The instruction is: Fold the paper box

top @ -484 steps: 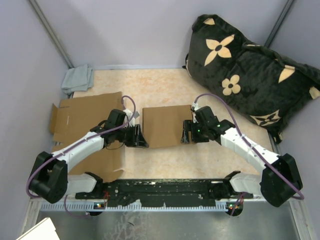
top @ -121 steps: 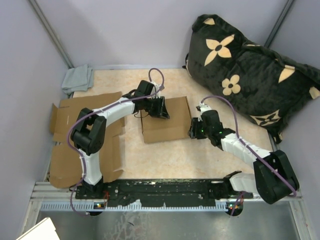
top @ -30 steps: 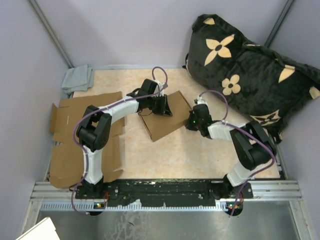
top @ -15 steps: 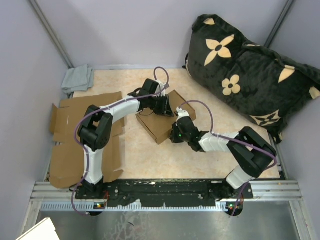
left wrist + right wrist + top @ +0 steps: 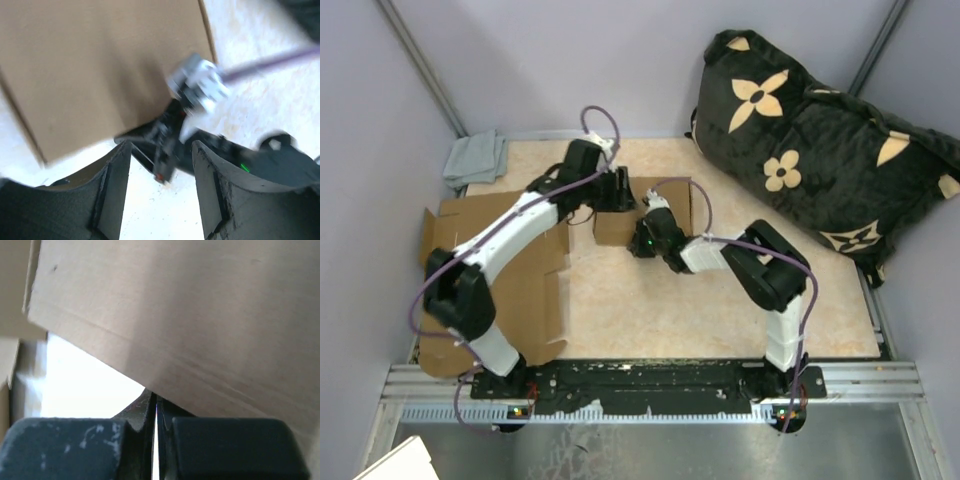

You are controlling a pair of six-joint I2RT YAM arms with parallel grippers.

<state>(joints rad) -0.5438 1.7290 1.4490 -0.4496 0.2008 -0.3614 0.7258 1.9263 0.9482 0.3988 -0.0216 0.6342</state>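
Cardboard box (image 5: 100,65) gets braced at 6 o'clock by right hand (image 5: 156,415), shut and empty, as left hand (image 5: 160,150), open and empty at 10 o'clock, lifts away.

A big black cushion (image 5: 820,150) with cream flowers slumped at the far right of the desk (image 5: 720,310); a grey cloth (image 5: 477,158) sat crumpled at far left.
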